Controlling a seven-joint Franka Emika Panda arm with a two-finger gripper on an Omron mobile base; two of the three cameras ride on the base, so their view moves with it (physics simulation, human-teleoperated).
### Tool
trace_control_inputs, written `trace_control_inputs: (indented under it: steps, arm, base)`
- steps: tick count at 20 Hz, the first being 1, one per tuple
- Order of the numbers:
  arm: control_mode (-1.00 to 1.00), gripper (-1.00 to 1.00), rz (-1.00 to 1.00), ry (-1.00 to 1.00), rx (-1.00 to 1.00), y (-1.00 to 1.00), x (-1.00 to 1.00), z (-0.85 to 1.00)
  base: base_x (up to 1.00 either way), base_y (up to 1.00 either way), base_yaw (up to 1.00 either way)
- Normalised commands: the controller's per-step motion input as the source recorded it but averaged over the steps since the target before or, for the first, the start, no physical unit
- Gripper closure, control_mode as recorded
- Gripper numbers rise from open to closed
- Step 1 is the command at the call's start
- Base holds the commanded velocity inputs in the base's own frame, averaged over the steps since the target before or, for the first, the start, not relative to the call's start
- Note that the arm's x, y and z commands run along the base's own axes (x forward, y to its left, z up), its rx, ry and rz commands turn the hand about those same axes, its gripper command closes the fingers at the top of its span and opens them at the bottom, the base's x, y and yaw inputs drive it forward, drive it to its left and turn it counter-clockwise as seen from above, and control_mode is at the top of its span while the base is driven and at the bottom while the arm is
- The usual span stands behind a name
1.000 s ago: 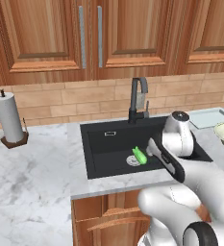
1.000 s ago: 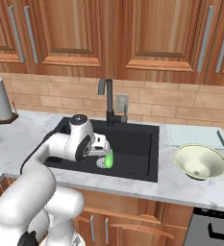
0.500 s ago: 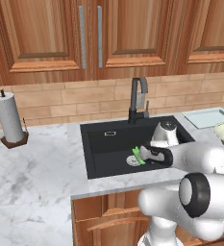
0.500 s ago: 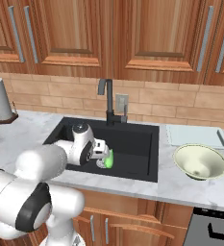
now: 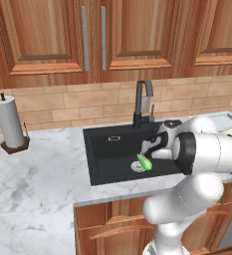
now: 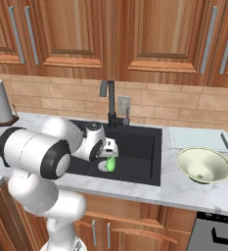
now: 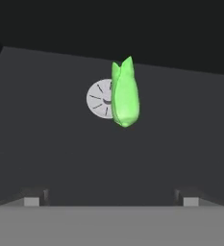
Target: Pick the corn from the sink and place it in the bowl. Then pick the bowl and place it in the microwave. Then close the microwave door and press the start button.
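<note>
Wooden cabinets and a brick backsplash stand behind a pale marble counter (image 5: 38, 184) with a black recessed sink (image 5: 110, 154). On the sink floor lies the corn (image 7: 124, 93), a small green cob in its husk, resting partly over the round silver drain (image 7: 100, 98). In the right base view the same corn (image 6: 110, 164) lies just below the gripper (image 6: 109, 150), apart from it.

The gripper's fingers (image 7: 35, 198) are spread wide with nothing between them; the hand hangs above the cob, looking down on it.

Handling, as a judgement: the cob appears light and fairly stiff, with a smooth husk that may slide under the pads. Its tapered ends offer poor purchase. Take hold across the thickest middle section, with the jaws set square to the long axis.

The bowl (image 6: 204, 165) stands on the counter right of the sink, well apart from the corn, beside a pale cutting board (image 6: 199, 139).
</note>
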Motion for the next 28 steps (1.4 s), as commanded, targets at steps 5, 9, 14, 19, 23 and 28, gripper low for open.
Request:
trace_control_inputs:
  steps: [5,9,14,19,23,28]
  arm:
    - [-1.00,-1.00,0.00,0.05,0.00,-0.07,0.46,-0.40]
    - [-1.00,-1.00,0.00,0.05,0.00,0.03,0.41,-0.53]
    - [-1.00,-1.00,0.00,0.00,0.00,0.00,0.31,-0.42]
    - [-1.00,-1.00,0.00,0.00,0.00,0.00,0.21,-0.34]
    - [-1.00,-1.00,0.00,0.00,0.00,0.00,0.24,-0.34]
    - [-1.00,-1.00,0.00,0.00,0.00,-0.01,0.36,-0.33]
  base:
    - [0.00,0.00,0.00]
    - [0.00,0.00,0.00]
    - [0.00,0.00,0.00]
    - [0.00,0.00,0.00]
    - [0.00,0.00,0.00]
    - [0.00,0.00,0.00]
